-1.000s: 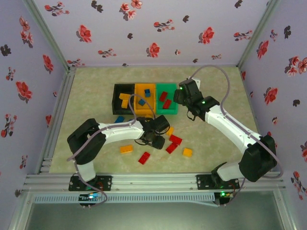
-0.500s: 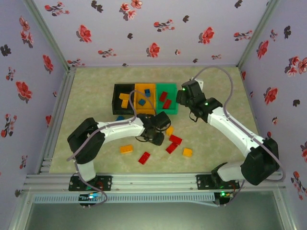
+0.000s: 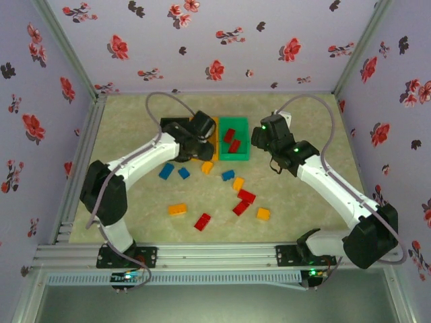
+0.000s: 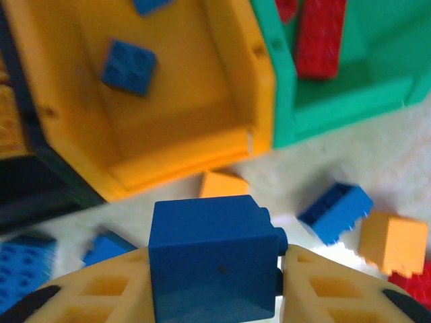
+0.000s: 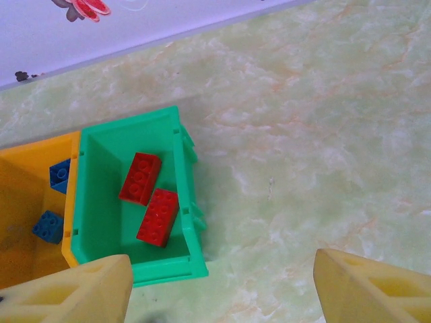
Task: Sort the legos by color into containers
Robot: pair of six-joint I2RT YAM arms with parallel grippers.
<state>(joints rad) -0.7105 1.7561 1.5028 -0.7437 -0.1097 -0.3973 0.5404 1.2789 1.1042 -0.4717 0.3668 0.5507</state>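
My left gripper (image 4: 214, 269) is shut on a blue lego (image 4: 212, 259) and hangs just in front of the orange container (image 4: 168, 87), which holds blue legos (image 4: 129, 65). In the top view the left gripper (image 3: 202, 149) covers part of the orange container (image 3: 210, 147) and the black container (image 3: 167, 128). The green container (image 3: 234, 156) holds two red legos (image 5: 140, 177). My right gripper (image 5: 222, 289) stands open and empty above the table, just right of the green container (image 5: 188, 202). Loose legos lie in front of the containers: blue (image 3: 166, 171), orange (image 3: 177, 209) and red (image 3: 202, 221).
The floral walls close in the back and both sides of the table. A metal rail (image 3: 215, 254) runs along the near edge. Bare table (image 3: 310, 121) lies to the right of the green container and behind it.
My left arm has risen from the loose pile with the blue lego and swung back to the orange container. The right gripper has drifted slightly right.
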